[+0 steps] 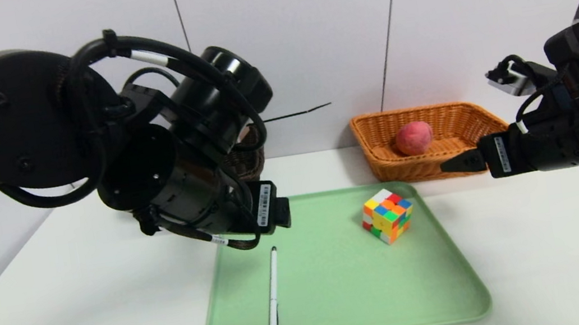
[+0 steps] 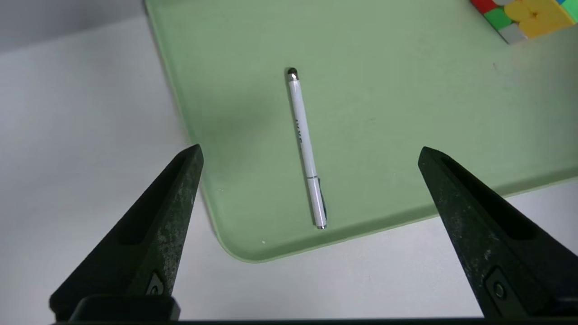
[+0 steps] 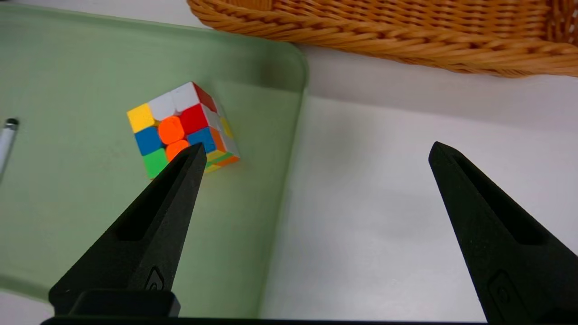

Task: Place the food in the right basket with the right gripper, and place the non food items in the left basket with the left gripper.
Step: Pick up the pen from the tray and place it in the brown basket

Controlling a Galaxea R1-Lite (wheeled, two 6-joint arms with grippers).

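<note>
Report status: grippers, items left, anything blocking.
Left gripper open above pen on tray. Right gripper open, empty, by orange basket. Peach in basket; cube on tray. Nothing blocking.

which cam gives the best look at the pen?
Left wrist view: the pen lies whole and unobstructed on the green tray, framed between the open left gripper jaws. Head view also shows it whole but smaller. Right wrist view catches only its tip at the frame edge.

Head overview; wrist close-ups sharing tray (image 1: 338,269)
</note>
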